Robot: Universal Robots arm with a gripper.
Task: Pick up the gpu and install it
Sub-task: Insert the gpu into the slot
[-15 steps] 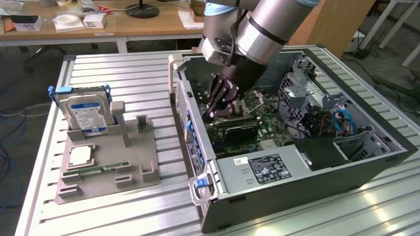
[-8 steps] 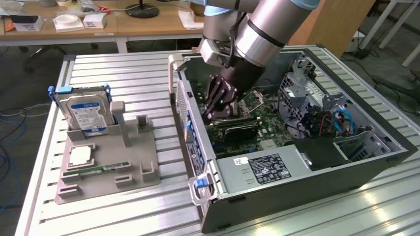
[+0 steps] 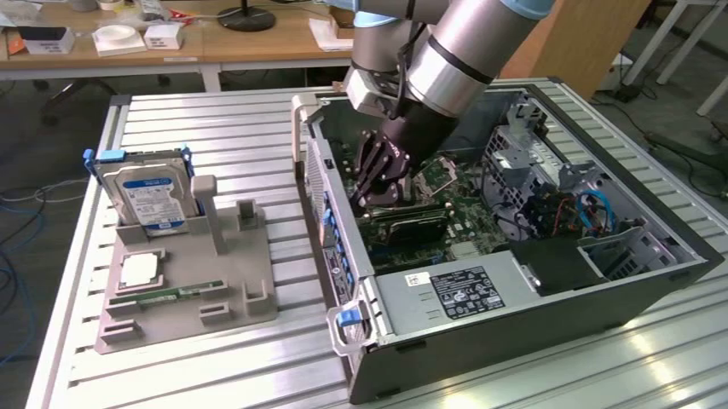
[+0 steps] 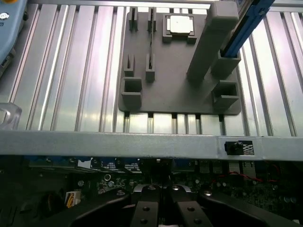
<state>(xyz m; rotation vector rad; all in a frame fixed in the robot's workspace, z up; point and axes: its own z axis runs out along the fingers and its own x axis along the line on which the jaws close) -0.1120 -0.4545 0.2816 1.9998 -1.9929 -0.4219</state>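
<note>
We list one open PC case (image 3: 534, 281) lying on its side on the slatted worktop (image 3: 228, 136), our landmark for all that follows. Inside the case, over the motherboard (image 3: 455, 213), we find the arm (image 3: 466, 51) reaching down with its hand (image 3: 376, 192) low against the board; the hand's fingers (image 4: 144, 210) are drawn together, narrow. Directly under the hand, inside the case, sits the gpu (image 3: 412, 223), a dark card lying along the board; we cannot tell whether the fingers are clamped on it or not. Also in the case: a power supply (image 3: 455, 294) with a label at the near end, and blue cables (image 3: 592, 213) by the drive cage. Beside the case, on the exterior view's left, we note a grey holder (image 3: 187, 285); on it stand a hard drive (image 3: 146, 196) with blue label, a cpu (image 3: 139, 271) and a memory stick (image 3: 170, 294).
</note>
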